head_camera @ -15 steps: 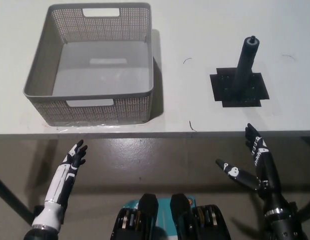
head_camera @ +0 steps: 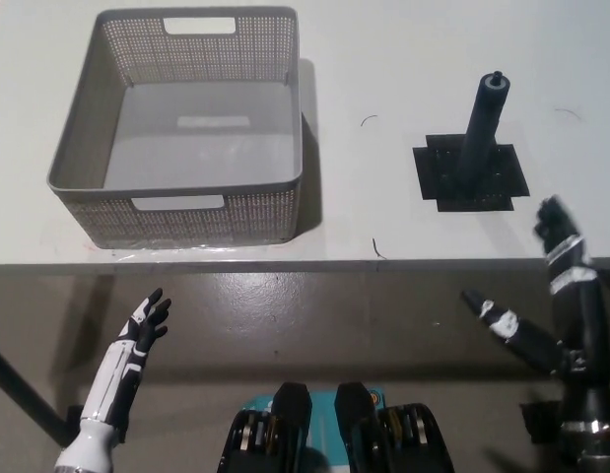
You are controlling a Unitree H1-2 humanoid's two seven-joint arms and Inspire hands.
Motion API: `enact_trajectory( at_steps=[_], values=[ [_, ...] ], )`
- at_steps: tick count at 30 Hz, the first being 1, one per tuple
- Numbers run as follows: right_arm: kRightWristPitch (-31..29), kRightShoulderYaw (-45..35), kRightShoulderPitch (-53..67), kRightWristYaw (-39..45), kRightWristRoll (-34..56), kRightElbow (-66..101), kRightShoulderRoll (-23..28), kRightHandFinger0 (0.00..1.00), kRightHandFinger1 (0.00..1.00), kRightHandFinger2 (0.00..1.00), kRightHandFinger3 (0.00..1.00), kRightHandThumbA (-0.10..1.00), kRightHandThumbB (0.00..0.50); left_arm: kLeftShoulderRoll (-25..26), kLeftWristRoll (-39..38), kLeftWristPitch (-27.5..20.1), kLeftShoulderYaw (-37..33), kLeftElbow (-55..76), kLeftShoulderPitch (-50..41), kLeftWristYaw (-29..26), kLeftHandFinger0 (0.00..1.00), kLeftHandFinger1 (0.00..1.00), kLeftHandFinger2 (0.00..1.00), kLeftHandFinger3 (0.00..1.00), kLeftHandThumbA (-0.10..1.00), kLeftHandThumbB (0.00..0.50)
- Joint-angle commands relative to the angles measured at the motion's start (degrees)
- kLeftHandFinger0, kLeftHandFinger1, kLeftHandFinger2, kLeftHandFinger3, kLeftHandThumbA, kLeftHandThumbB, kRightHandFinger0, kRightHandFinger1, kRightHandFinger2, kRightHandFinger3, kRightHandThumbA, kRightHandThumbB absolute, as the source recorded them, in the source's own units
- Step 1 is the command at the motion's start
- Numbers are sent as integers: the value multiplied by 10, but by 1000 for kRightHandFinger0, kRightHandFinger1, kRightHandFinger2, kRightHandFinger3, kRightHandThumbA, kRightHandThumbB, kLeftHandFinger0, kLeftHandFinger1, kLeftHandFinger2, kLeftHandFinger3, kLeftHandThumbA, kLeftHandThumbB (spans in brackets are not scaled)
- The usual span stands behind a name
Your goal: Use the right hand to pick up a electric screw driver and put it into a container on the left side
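White table (head_camera: 383,59) | screwdriver (head_camera: 482,123) upright on mat | right hand (head_camera: 551,296) spread, empty | left hand (head_camera: 137,335) idle, spread

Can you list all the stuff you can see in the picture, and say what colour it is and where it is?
basket: one, grey with a mesh wall, empty, on the table's left side
electric screwdriver: one, dark grey, standing upright on the table's right side
pad: one, black, flat under the screwdriver
table: one, white, across the top of the picture
floor: grey-brown, below the table's near edge
left hand: one, white and black, open, low at the left, off the table
right hand: one, black, open, at the right edge near the table's front, holding nothing
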State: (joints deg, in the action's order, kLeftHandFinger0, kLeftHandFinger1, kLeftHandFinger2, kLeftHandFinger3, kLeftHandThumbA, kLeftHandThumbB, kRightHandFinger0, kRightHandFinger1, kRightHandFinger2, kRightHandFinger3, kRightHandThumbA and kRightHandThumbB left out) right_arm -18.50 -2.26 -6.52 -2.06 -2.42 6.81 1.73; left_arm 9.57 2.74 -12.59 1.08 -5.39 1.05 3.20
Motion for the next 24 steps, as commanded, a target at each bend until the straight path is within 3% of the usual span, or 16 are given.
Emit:
enact_trajectory(
  at_steps=[1,3,5,10,12,21,24],
  values=[
    [25,-16,-43,-18,-4,31,0,1000,1000,1000,1000,1000,394,7,-13,-22,0,22,-2,11,1000,1000,1000,1000,1000,170],
    [50,-26,-67,-24,-7,25,3,1000,1000,1000,1000,1000,407,7,-16,-25,-1,19,-4,14,1000,1000,1000,1000,1000,162],
    [68,-34,-90,-24,-11,18,11,1000,1000,1000,1000,1000,376,7,-15,-25,0,19,-7,14,1000,1000,1000,1000,1000,165],
    [126,-50,-155,-9,12,0,44,1000,1000,1000,1000,1000,418,4,-16,-23,0,18,-12,15,1000,1000,1000,1000,1000,172],
    [139,-61,-194,-8,31,-36,56,1000,1000,1000,1000,1000,385,3,-15,-27,0,16,-13,15,1000,1000,1000,1000,1000,170],
    [146,-82,-314,-7,49,-209,90,1000,1000,1000,1000,1000,346,3,-17,-36,0,4,-10,18,1000,1000,1000,1000,1000,181],
    [141,-88,-346,-2,64,-264,89,1000,1000,1000,1000,1000,355,3,-19,-30,1,8,-11,20,1000,1000,1000,1000,1000,182]
  ],
)
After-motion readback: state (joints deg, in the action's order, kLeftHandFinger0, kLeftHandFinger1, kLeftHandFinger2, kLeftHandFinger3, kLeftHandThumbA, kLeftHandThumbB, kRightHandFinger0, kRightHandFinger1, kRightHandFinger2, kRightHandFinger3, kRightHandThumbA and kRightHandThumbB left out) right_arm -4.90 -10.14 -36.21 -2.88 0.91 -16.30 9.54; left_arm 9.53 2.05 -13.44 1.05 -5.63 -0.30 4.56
